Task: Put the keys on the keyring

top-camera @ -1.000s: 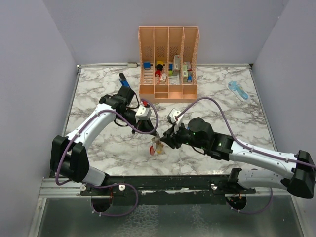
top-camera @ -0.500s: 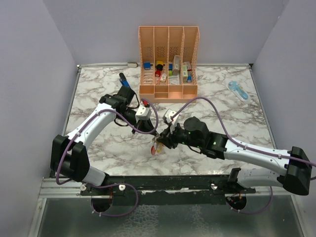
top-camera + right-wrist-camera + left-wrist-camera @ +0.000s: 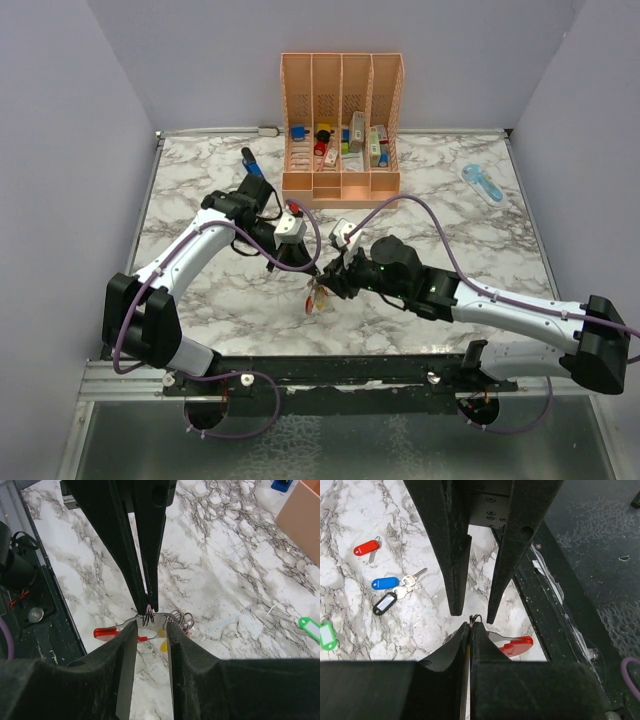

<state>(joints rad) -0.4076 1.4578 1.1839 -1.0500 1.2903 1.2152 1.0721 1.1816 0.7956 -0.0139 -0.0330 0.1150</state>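
The keyring (image 3: 313,299), a red clip with metal wire loops, hangs low over the table's front middle. My left gripper (image 3: 308,270) is shut on its thin wire loop (image 3: 472,619); the red part (image 3: 516,645) sticks out to the side. My right gripper (image 3: 150,625) is open, with a finger on each side of the clip's metal part (image 3: 150,617), next to a coil of rings (image 3: 183,620). Loose keys lie on the marble in the left wrist view: red (image 3: 366,547), blue (image 3: 385,583), black (image 3: 383,603) and green (image 3: 327,633).
A peach slotted organizer (image 3: 341,185) with small coloured items stands at the back middle. A blue pen-like tool (image 3: 251,162) lies to its left. A light blue object (image 3: 484,183) lies at the back right. The black front rail (image 3: 560,610) is close by.
My right gripper has moved slightly left at the keyring, its open fingers now around the clip. My left gripper has held still with the loop.
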